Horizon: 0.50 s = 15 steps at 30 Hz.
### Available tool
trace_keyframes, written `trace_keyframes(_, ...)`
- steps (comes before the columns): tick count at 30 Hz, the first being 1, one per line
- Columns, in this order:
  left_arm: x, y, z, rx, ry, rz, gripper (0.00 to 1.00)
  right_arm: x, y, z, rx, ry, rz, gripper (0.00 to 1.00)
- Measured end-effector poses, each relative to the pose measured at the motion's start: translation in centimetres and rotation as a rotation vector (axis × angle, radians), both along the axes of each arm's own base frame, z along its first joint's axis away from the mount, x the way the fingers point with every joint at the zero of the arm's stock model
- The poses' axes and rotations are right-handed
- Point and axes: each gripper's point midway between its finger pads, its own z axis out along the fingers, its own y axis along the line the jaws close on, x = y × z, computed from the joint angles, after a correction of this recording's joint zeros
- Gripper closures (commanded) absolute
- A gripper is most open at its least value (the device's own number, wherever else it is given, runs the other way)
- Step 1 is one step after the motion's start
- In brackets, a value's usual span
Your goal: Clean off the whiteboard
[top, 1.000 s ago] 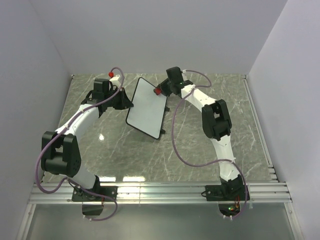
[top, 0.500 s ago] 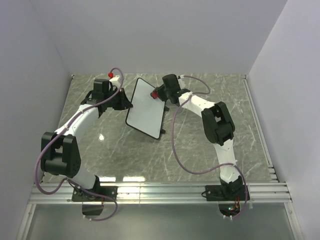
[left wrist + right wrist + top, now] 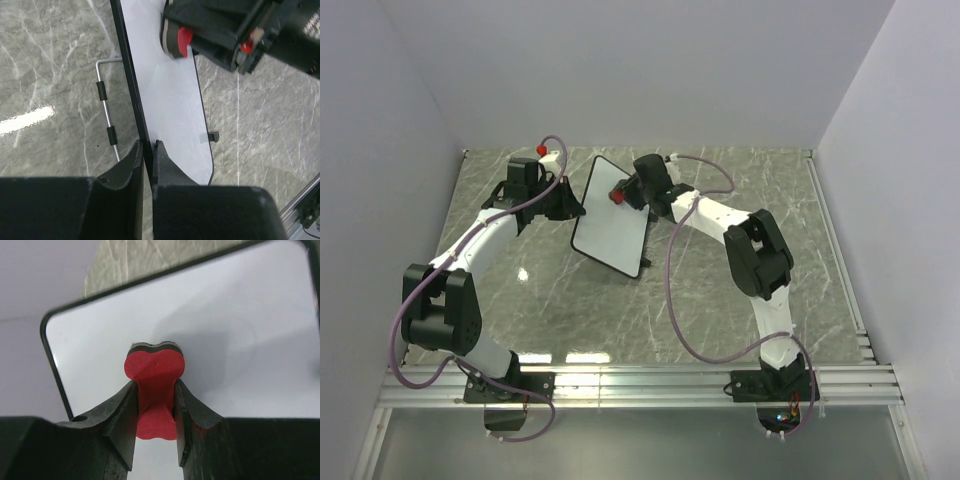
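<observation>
1. Desk [image 3: 570,310]: a grey marbled surface. Both arms reach to its far middle, the left arm [image 3: 485,235] from one side and the right arm [image 3: 720,210] from the other.

2. Whiteboard [image 3: 610,225]: it sits between the two arms at the far centre of the desk, tilted up rather than lying flat. I cannot tell whether its lower edge touches the desk. Every part of its face that I can see from above and from both wrist cameras reads plain white, with no marks.

3. Left pincer [image 3: 148,146]: clenched on the whiteboard's black rim, one finger on each face, so it steadies the whiteboard for wiping.

4. Right pincer [image 3: 154,385]: clamped around the waist of the red eraser [image 3: 155,370]. The eraser's dark pad end points at the upper part of the whiteboard's face. The pad is at or just off the surface — I cannot confirm contact.

5. Wire stand [image 3: 102,90]: visible behind the whiteboard, with black sleeves on the wire. A small black tab [image 3: 213,136] projects from the far rim.

Progress, as I judge it: the erasing looks largely done, since no ink shows. The patch under the eraser and right pincer is hidden and unverified. What is left is to finish the pass over that patch, check the whole face, then lower the whiteboard and let go.
</observation>
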Motion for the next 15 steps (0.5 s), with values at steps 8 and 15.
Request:
trace_keyframes(8,0.0,0.1,0.0,0.005,-0.002,0.002,1.00,-3.7,1.6,0.6,0.033,0.005,0.034,1.00)
trace_keyframes(15,0.1,0.1,-0.1,0.007,-0.003,0.004,1.00,-3.7,1.9,1.0,0.041,0.016,0.043,1.00)
